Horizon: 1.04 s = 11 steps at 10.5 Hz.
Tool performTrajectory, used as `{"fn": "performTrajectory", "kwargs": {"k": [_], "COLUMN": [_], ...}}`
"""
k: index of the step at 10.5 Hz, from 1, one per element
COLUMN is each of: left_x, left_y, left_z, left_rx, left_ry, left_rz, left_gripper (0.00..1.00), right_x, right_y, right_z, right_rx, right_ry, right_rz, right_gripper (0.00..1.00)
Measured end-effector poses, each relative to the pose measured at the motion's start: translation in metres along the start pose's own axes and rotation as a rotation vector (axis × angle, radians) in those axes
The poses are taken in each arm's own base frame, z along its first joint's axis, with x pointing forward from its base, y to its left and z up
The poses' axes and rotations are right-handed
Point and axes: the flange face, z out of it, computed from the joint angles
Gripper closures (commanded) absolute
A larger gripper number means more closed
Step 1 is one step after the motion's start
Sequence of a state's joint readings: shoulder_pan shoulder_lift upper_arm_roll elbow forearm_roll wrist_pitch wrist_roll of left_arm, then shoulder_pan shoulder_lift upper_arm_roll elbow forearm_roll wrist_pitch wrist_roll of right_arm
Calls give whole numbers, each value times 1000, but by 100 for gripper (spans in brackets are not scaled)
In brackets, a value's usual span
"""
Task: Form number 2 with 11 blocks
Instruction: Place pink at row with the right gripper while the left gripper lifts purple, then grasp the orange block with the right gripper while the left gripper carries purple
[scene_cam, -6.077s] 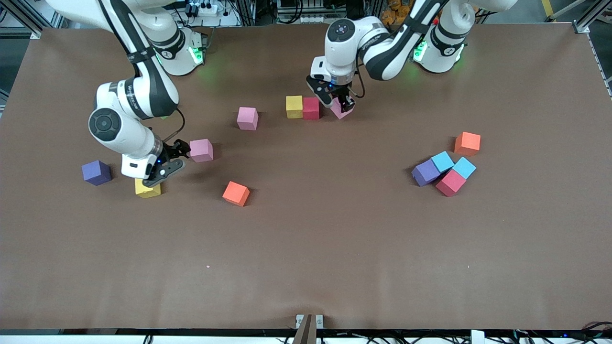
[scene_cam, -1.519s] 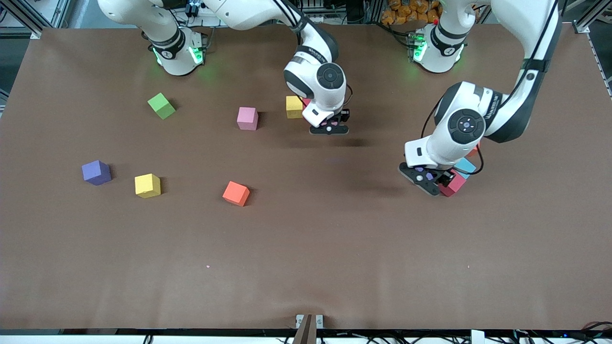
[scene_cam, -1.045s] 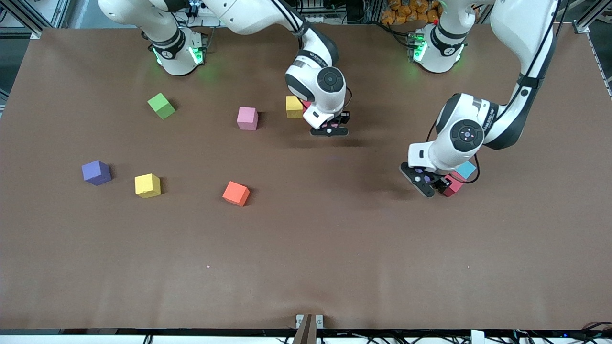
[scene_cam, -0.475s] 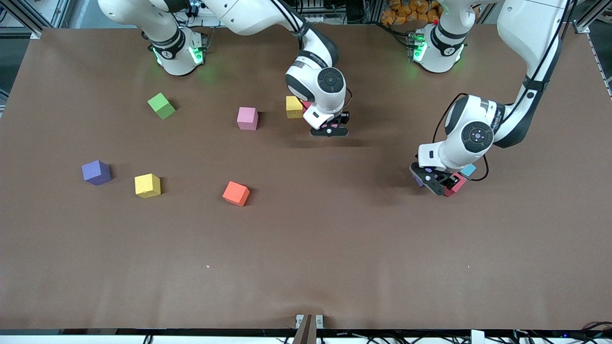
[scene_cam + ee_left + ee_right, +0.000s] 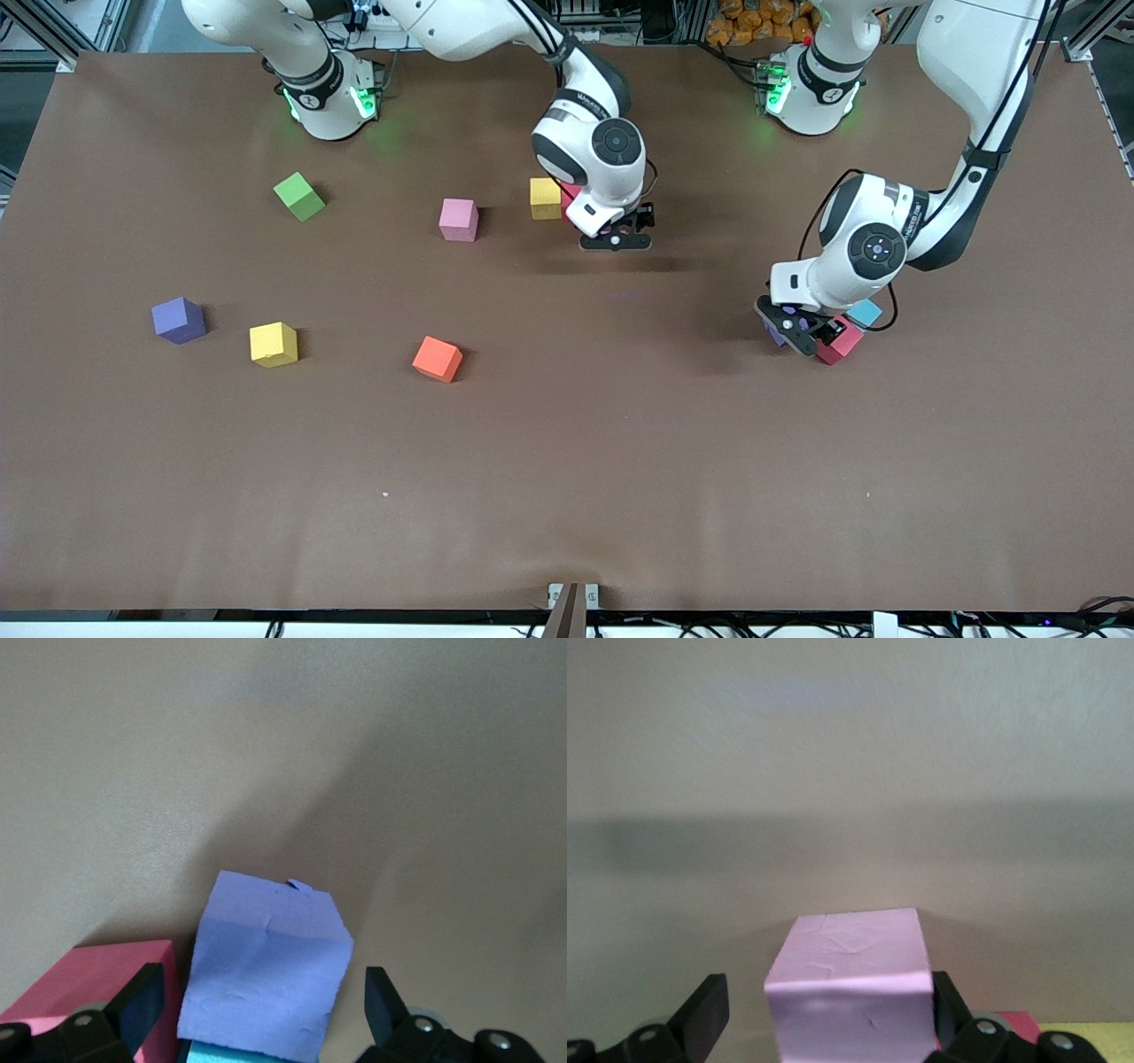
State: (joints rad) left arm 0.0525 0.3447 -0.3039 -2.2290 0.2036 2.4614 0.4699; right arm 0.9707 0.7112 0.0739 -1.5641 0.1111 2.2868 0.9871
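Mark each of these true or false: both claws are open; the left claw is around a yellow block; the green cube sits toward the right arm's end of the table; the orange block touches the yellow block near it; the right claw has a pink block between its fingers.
1. Both claws are open. True: the left claw and right claw both stand open.
2. The left claw is around a yellow block. False: a purple block sits between its fingers.
3. The green cube sits toward the right arm's end of the table. True.
4. The orange block touches the yellow block near it. False: bare table separates them.
5. The right claw has a pink block between its fingers. True.
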Motion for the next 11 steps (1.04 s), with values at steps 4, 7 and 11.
{"fn": "performTrajectory", "kwargs": {"k": [4, 7, 11], "left_x": [-5, -1, 40], "left_y": [9, 7, 19], "left_z": [16, 12, -29], "left_rx": [39, 57, 86], "left_ry": [6, 25, 76], "left_rz": [66, 79, 75], "left_gripper": [65, 86, 96], "right_x": [74, 165, 243], "right_y": [49, 147, 275], "right_z": [-87, -124, -123], "right_rx": [4, -35, -81], "right_ry": [66, 39, 17], "right_rz": [134, 172, 169], "right_gripper": [0, 0, 0]}}
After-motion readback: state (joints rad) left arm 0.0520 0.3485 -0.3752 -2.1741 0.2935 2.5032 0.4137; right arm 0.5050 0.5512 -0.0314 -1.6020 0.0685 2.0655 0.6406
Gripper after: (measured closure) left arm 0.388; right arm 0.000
